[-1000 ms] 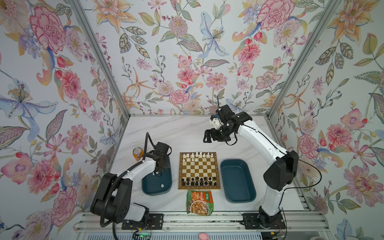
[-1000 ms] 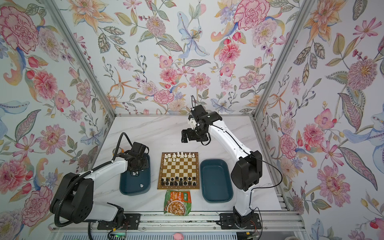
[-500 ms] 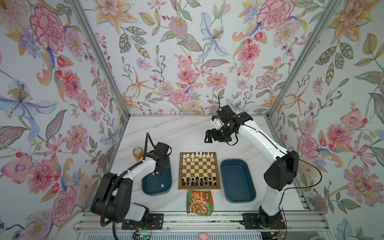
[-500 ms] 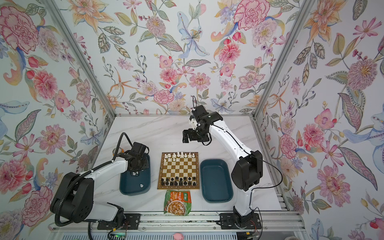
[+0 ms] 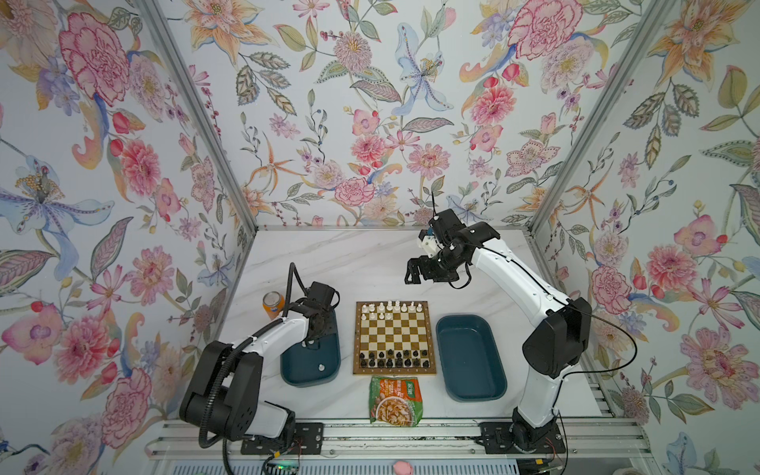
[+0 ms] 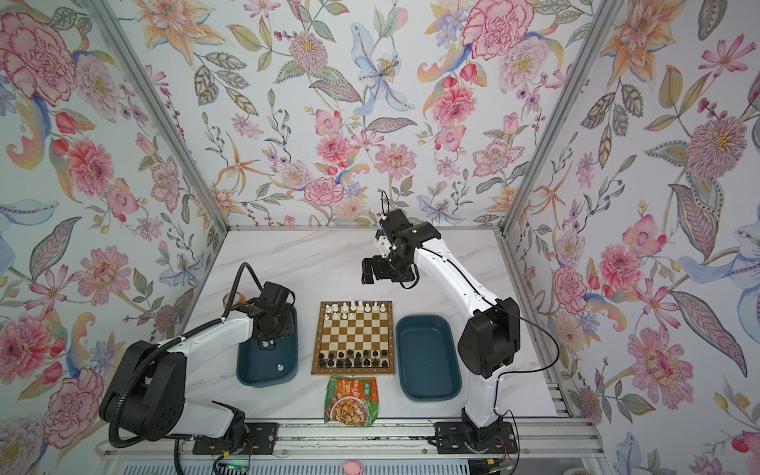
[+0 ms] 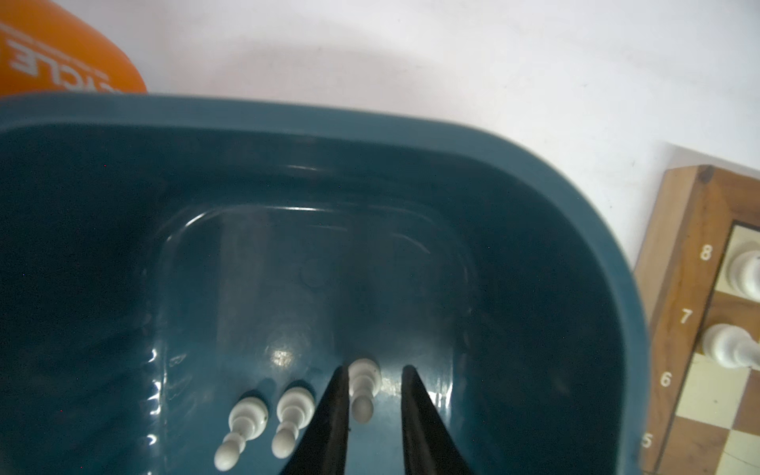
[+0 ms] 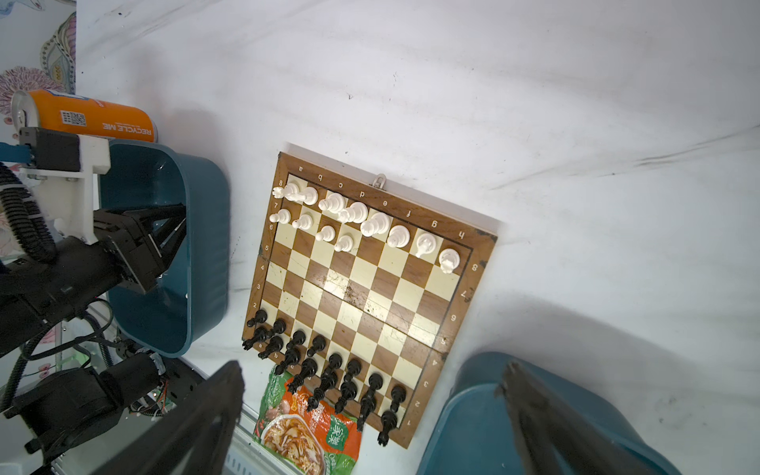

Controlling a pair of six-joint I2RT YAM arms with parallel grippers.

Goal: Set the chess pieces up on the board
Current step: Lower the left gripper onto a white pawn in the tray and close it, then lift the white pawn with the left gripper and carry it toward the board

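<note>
One brown-and-cream checkered board (image 5: 395, 337) with a tan wooden border sits mid-table in front of you. Sixteen black pieces (image 5: 395, 358) fill its two near rows. Eight white pieces (image 5: 390, 306) line the far row, with four white pawns (image 5: 377, 316) in front of them toward the left.

Dark teal trays flank the board. The right tray (image 5: 471, 357) lies just beside it. Your left gripper (image 7: 373, 368) reaches into the left tray (image 5: 300, 372). Its jaws stand narrowly apart around one pawn (image 7: 362, 390), with one finger against it and the other clear. Two more pawns (image 7: 293, 407) are just beside, and a fourth pawn (image 5: 321, 367) sits alone near the front end.

Your right gripper (image 5: 412, 279) hangs wide open above the table behind the board.

An orange can (image 5: 273, 304) stands behind the left tray, and a snack packet (image 5: 395, 399) lies before the board. Everything rests on a white marbled table (image 5: 349, 267) between floral-papered walls (image 5: 370, 123).
</note>
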